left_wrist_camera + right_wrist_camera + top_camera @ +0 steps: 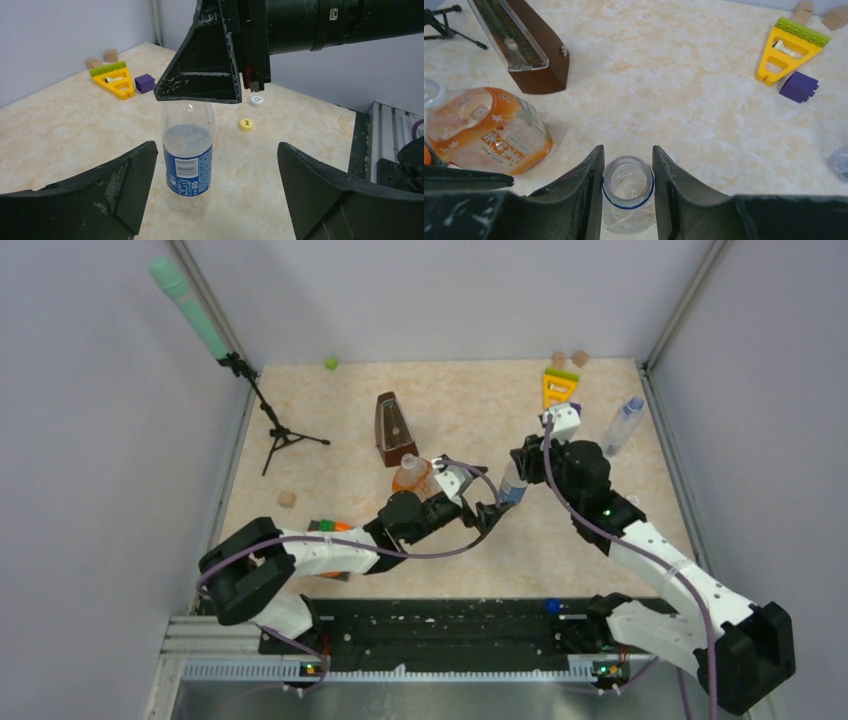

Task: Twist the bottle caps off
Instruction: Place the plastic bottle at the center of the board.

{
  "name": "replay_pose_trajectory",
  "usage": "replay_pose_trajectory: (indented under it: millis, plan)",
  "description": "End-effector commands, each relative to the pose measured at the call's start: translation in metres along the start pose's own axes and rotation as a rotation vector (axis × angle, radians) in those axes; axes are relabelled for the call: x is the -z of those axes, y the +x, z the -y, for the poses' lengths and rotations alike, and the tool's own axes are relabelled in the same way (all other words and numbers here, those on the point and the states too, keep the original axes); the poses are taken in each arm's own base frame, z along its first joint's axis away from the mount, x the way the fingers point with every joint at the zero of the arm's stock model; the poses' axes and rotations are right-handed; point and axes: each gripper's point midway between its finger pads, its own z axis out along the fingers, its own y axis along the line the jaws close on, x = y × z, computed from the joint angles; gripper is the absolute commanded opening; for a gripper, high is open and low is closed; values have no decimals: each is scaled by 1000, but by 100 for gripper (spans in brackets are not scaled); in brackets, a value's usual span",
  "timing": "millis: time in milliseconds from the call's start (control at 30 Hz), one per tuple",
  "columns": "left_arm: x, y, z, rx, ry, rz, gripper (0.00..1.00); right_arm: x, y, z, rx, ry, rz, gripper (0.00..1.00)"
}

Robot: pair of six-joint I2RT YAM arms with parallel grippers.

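black-and-white arms (330,555), seemingly purple cables (547,455).

In the left wrist view the right pincer (627,159) hid the neck of the blue-labelled bottle (188,150). Its own fingers showed on either side of that bottle. The orange bottle (489,130) ran off the left edge. Marks on the yellow cap (245,124) and white cap (256,101) were too small to read.

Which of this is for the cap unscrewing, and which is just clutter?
Job: blue-label bottle, orange bottle, unlabelled bottle, yellow cap, white cap.
Clutter: metronome, microphone, yellow triangle toy, purple block, wooden blocks, green ball.
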Motion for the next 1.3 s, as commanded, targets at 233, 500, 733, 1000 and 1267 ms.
replay_pose_trajectory:
  millis: [233, 500, 733, 1000, 1267]
  plan:
    - [7, -2, -3, 31, -28, -63, 96, 13, -9, -4, 33, -30, 93, 52]
    - [7, 0, -5, 28, -37, -74, 97, 22, -23, -6, 26, -39, 99, 68]
    - [10, -1, -11, 22, -73, -96, 98, 46, -33, 7, -13, 42, 48, 70]
    - [18, -6, -12, 18, -82, -128, 98, 102, -31, 37, -160, 236, -67, 77]
    - [29, -17, -23, 12, -153, -123, 98, 156, 55, 25, -265, 313, -650, 70]
